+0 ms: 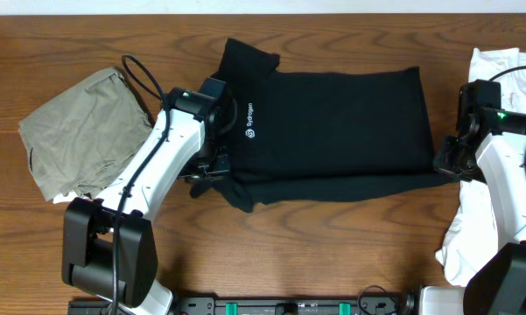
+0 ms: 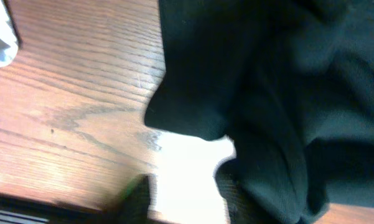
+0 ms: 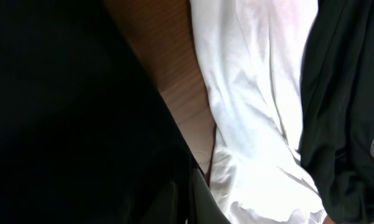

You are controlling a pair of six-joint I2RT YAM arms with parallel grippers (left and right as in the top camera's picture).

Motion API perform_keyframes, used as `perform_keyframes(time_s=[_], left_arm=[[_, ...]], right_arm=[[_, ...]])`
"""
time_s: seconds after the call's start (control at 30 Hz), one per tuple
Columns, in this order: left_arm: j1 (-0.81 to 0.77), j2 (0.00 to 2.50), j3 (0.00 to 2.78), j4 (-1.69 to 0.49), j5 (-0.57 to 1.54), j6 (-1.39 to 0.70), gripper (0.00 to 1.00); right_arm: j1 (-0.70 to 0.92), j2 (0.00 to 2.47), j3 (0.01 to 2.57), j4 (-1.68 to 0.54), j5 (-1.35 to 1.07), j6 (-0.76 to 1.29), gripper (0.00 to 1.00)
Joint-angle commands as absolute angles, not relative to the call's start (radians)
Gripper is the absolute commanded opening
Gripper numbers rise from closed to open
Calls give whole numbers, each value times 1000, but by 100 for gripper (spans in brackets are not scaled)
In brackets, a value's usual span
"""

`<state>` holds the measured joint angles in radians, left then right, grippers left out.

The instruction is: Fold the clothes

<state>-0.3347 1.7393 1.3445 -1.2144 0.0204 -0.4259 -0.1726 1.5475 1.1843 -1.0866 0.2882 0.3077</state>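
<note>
The black shirt [image 1: 333,122] lies flat across the middle of the table, white logo near its left side, lower edge doubled over. My left gripper [image 1: 208,171] is at its lower left edge. In the left wrist view one dark finger [image 2: 137,196] stands apart from the black shirt [image 2: 286,93], which drapes over the other side; the jaws are open with a bright gap between. My right gripper [image 1: 445,163] is shut on the shirt's lower right corner, drawn to a point. In the right wrist view the black shirt [image 3: 68,112] fills the left side by the right gripper [image 3: 193,199].
An olive-grey garment [image 1: 83,131] lies folded at the left. A white garment [image 1: 499,66] sits at the far right, under and behind the right arm, and shows as white cloth [image 3: 255,112] beside another dark piece [image 3: 342,112]. Bare wood [image 1: 333,254] runs along the front.
</note>
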Motion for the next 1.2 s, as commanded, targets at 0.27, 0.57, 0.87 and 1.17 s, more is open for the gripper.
perform_keyframes(time_s=[0.27, 0.57, 0.87, 1.17], left_arm=[[-308, 1734, 1342, -1157, -105, -412, 71], [-157, 1756, 1341, -825, 81, -316, 77], [-142, 1879, 1341, -739, 292, -150, 38], [-141, 2029, 1341, -730, 303, -150, 22]], right_arm=[[-184, 1545, 1182, -1068, 314, 329, 1], [-184, 1545, 1182, -1069, 314, 329, 1], [-184, 1545, 1182, -1069, 296, 329, 1], [-184, 1545, 1182, -1074, 296, 329, 1]])
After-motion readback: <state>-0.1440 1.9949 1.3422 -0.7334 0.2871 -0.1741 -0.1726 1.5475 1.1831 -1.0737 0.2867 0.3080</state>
